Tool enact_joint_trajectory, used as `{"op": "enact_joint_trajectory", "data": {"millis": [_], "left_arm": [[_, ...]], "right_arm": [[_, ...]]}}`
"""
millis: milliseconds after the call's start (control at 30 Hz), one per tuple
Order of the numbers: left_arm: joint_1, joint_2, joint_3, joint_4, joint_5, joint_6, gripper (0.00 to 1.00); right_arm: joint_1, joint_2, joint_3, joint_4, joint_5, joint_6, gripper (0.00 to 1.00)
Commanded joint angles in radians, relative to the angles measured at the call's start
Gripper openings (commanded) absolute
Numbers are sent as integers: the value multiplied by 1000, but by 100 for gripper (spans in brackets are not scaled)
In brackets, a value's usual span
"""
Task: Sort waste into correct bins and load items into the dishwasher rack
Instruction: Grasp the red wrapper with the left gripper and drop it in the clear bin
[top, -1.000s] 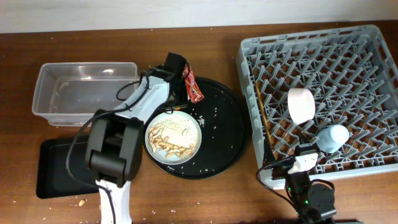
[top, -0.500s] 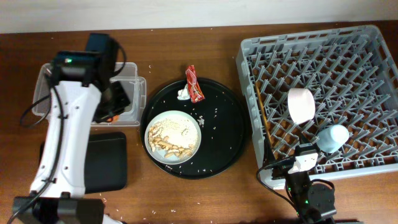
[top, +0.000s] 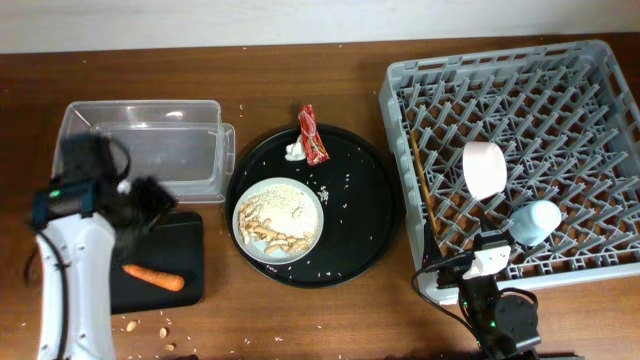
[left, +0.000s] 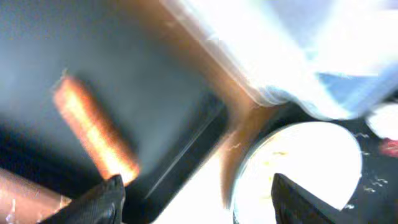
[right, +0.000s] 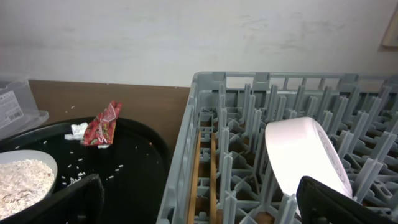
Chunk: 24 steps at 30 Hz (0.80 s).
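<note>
Logging left end effector (left: 198, 198) gaping wide, gripping nothing, over flat black tray (top: 188, 255); carrot piece (top: 153, 277) lying inside. Flagging red wrapper (top: 313, 135) lying against tissue (top: 294, 152) on round tray (top: 372, 200): risking grabbing both together, mis-binning one.

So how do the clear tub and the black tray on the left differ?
The clear tub is see-through with tall walls; the black tray is opaque and nearly flat. The tray holds the carrot piece; the tub shows none. The tub sits farther back, the tray nearer. Both are rectangular and similar in size.
</note>
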Motion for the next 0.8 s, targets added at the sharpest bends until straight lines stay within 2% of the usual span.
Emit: {"op": "enact_joint_trajectory", "data": {"millis": [0, 33, 100, 133, 167, 200, 300, 333, 400, 433, 467, 500, 567, 667, 767], "left_arm": [[-372, 23, 56, 262, 18, 305, 75], [-499, 84, 56, 382, -25, 346, 75], [-626, 280, 117, 515, -29, 368, 75], [-647, 352, 164, 520, -22, 381, 75], [-673, 519, 279, 522, -39, 401, 75], [-677, 606, 333, 537, -65, 401, 75], [-678, 802, 370, 756, -66, 401, 75], [-678, 838, 370, 789, -85, 400, 71], [-678, 879, 370, 802, -91, 399, 65], [-678, 891, 370, 800, -90, 392, 55], [-678, 891, 370, 793, -89, 383, 41], [-678, 869, 386, 776, -44, 369, 20], [-678, 802, 418, 704, -31, 367, 1], [-676, 591, 422, 524, -44, 367, 1], [-669, 507, 422, 377, -127, 371, 0]], "right_arm": [[-3, -7, -8, -2, 1, 5, 98], [-3, -7, -8, -2, 1, 5, 98], [-3, -7, -8, -2, 1, 5, 98], [-3, -6, -8, -2, 1, 5, 98], [-3, -7, -8, -2, 1, 5, 98], [-3, -7, -8, -2, 1, 5, 98], [-3, -7, -8, -2, 1, 5, 98], [-3, -6, -8, -2, 1, 5, 98], [-3, -6, -8, -2, 1, 5, 98], [-3, -7, -8, -2, 1, 5, 98], [-3, -7, -8, -2, 1, 5, 98], [-3, -7, -8, -2, 1, 5, 98], [-3, -7, -8, -2, 1, 5, 98], [-3, -7, -8, -2, 1, 5, 98], [-3, -7, -8, -2, 1, 5, 98]]}}
